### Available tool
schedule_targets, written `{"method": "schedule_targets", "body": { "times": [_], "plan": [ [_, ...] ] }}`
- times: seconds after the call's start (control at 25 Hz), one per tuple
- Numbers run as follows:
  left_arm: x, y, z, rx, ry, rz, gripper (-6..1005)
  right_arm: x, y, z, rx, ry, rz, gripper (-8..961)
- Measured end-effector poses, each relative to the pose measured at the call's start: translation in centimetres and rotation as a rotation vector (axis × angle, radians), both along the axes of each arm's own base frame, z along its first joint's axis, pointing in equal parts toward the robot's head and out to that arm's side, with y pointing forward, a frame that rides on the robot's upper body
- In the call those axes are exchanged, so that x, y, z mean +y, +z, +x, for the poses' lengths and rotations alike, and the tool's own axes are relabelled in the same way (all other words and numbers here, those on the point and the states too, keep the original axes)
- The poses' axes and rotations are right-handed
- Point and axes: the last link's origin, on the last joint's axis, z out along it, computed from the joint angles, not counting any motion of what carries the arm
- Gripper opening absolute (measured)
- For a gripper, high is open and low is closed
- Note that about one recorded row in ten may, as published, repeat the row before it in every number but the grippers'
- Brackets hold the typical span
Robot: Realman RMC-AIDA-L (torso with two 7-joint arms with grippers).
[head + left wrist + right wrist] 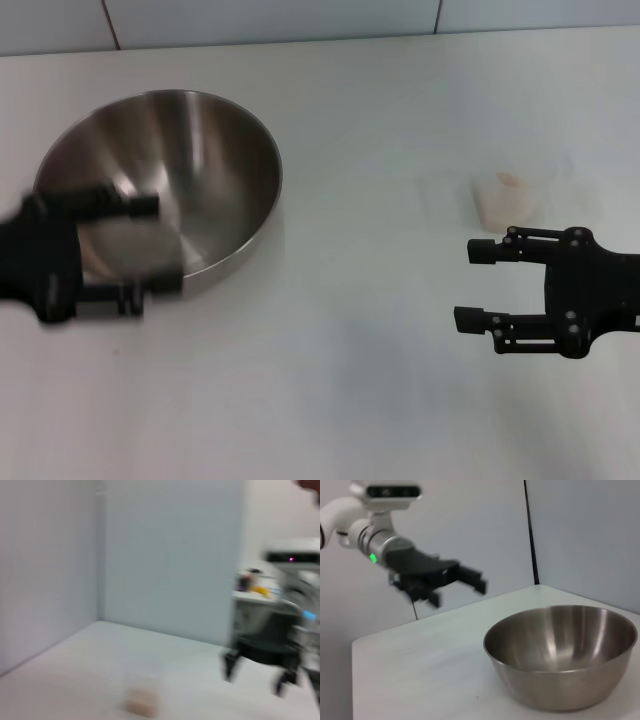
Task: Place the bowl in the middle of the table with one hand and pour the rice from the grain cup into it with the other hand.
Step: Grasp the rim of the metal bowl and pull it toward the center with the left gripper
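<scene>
The steel bowl (180, 150) stands on the white table (330, 390) at the left, and it also shows at the lower right of the right wrist view (565, 655). My left gripper (147, 248) is open at the bowl's near left rim and holds nothing. The right wrist view shows that gripper (462, 587) raised and off to the side of the bowl. The clear grain cup (508, 197) with a small heap of rice (508, 181) stands at the right. My right gripper (475, 285) is open just in front of the cup, apart from it. In the left wrist view the cup (142, 700) and the right gripper (255, 672) appear.
A pale wall (300, 20) runs behind the table's far edge. A desk with small items (255, 587) stands beyond the table in the left wrist view. Bare tabletop lies between the bowl and the cup.
</scene>
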Motion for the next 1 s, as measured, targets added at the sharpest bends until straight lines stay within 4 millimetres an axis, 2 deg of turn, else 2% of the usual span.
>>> {"method": "schedule_targets", "body": {
  "times": [0.04,0.24,0.36,0.44,0.48,0.56,0.72,0.76,0.92,0.96,1.0],
  "plan": [
    [0.0,0.0,0.0,0.000,0.000,0.000,841,0.0,0.0,0.0,0.000,0.000,0.000,754],
    [5.8,2.6,0.4,0.053,0.404,0.012,840,0.2,0.0,-0.2,-0.003,0.020,0.004,754],
    [8.1,3.5,0.5,0.111,0.589,0.015,840,0.5,-0.1,-0.4,-0.005,0.032,0.006,754],
    [8.1,3.5,0.5,0.111,0.589,0.015,840,0.6,-0.1,-0.4,-0.008,0.045,0.010,754],
    [9.6,4.1,0.3,0.177,0.702,0.041,840,0.6,-0.1,-0.5,-0.009,0.051,0.011,754],
    [10.4,4.3,0.2,0.238,0.743,0.064,840,0.8,-0.2,-0.6,-0.010,0.059,0.012,754],
    [11.0,4.5,0.2,0.286,0.767,0.084,840,1.1,-0.3,-0.7,-0.012,0.084,0.020,754],
    [12.0,4.5,0.4,0.404,0.835,0.113,840,1.2,-0.3,-0.6,-0.011,0.087,0.021,754],
    [12.0,4.5,0.4,0.404,0.835,0.113,840,1.5,-0.5,-0.6,-0.006,0.098,0.024,754],
    [12.6,3.7,1.0,0.510,0.858,0.115,840,1.6,-0.5,-0.5,-0.006,0.099,0.026,754],
    [12.7,3.2,1.3,0.531,0.854,0.098,840,1.6,-0.4,-0.5,-0.006,0.101,0.032,754]
  ]
}}
